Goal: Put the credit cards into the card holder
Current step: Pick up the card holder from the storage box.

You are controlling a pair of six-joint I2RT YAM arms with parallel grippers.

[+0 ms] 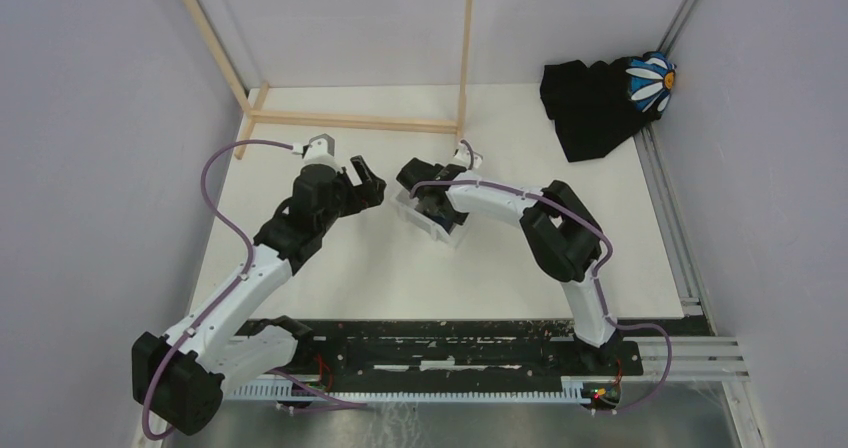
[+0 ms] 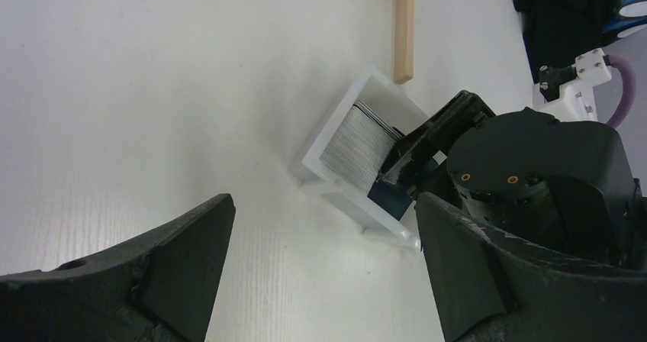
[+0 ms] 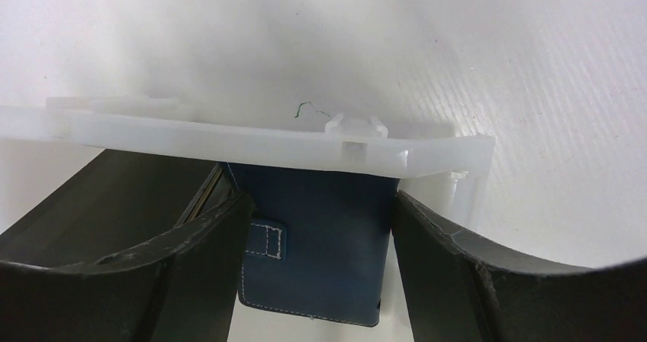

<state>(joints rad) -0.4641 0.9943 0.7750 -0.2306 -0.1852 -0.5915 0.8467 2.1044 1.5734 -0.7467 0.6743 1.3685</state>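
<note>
Black fingers [image 3: 152, 281] of the right hand [image 3: 320, 201] close on the navy card holder [image 3: 320, 266] from both sides inside the clear box [image 3: 229, 136]. Beside it, the left hand [image 2: 324, 204] gapes wide, empty, over the bench [image 2: 152, 90]. A thick book with pale page edges stands in the box ahead of it.

Matt stitched card holder [image 3: 320, 243], translucent plastic box [image 3: 229, 140], dark book with pale page edges.

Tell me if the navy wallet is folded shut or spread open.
Folded shut: right wrist view shows the wallet presenting only its navy outer cover and stitched strap.
</note>
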